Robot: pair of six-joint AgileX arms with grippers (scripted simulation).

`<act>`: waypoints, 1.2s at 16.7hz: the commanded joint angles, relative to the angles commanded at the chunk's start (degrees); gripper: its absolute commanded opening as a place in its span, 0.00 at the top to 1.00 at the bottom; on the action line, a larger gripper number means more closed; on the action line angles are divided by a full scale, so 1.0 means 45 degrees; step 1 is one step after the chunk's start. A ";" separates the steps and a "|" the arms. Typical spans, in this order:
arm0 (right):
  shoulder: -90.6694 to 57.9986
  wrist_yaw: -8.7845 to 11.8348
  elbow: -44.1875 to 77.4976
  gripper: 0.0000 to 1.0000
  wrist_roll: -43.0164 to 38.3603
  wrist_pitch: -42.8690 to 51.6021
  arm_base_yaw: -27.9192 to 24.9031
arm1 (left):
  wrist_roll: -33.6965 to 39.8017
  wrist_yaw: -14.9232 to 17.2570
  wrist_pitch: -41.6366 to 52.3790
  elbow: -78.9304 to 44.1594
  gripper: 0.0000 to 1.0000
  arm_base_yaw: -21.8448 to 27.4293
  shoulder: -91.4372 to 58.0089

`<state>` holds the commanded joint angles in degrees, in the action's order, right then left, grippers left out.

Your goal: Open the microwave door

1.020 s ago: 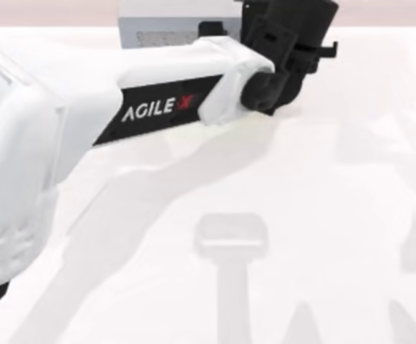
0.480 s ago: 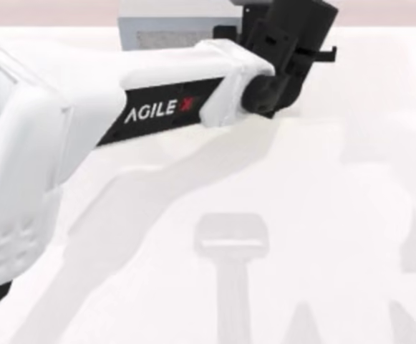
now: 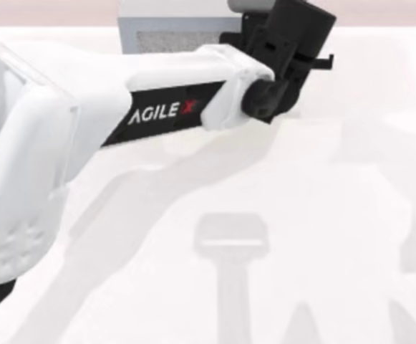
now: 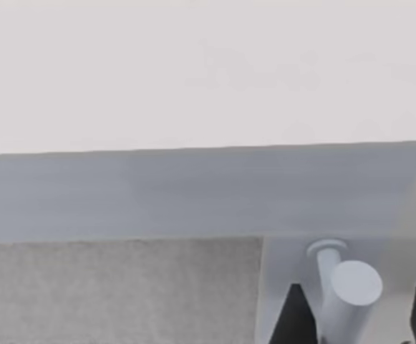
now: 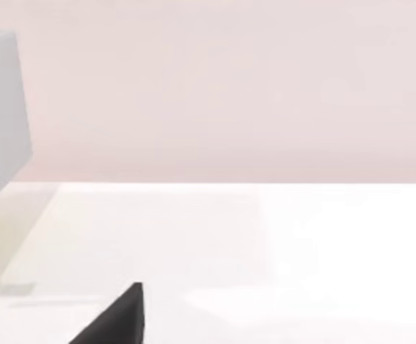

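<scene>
- The left arm (image 3: pixel 86 122) enters at the top view's left edge and stretches across the desk (image 3: pixel 301 215) toward the far side; its white link carries a black band lettered AGILEX.
- The microwave (image 3: pixel 172 18) stands at the far edge of the desk, a little left of the middle, a light-grey box partly hidden by the arm.
- The microwave door (image 3: pixel 179 39) faces the near side, and a strip of its speckled mesh window shows just above the arm; in the left wrist view the door's grey frame (image 4: pixel 193 190) fills the middle band, with the mesh below it.
- The left claw (image 3: pixel 297 39) sits at the right end of the microwave's front, its black body covering that part of the oven from above.
- In the left wrist view the door handle (image 4: pixel 347 297), a pale rod on a short standoff, stands between the two dark fingertips (image 4: pixel 293 319); the claw (image 4: pixel 354 315) is partly open around it, and I cannot tell whether either finger touches the rod.
- The right arm is out of the top view; its wrist view shows one dark fingertip (image 5: pixel 118 319) over bare desk, with a corner of the microwave (image 5: pixel 0 115) at the side, so I cannot tell how far the right claw is open.
</scene>
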<state>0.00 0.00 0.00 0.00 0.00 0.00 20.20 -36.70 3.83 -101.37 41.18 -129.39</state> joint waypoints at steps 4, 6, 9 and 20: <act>0.0000 0.0000 0.0000 0.00 0.0000 0.0000 0.0000 | 0.0091 0.0095 0.0580 0.0230 1.00 0.0677 -0.0037; 0.0000 0.0000 0.0000 0.00 0.0000 0.0000 0.0000 | 0.0332 0.0317 0.1530 -0.0722 1.00 0.0626 -0.0538; 0.0000 0.0000 0.0000 0.00 0.0000 0.0000 0.0000 | 0.0865 0.0854 0.3938 -0.3103 1.00 0.0488 -0.1589; 0.0000 0.0000 0.0000 0.00 0.0000 0.0000 0.0000 | 0.3064 0.3690 1.5418 -1.3403 1.00 -0.0352 -0.5005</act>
<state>0.00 0.00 0.00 0.00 0.00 0.00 33.98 -20.10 73.22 -161.68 39.60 -151.92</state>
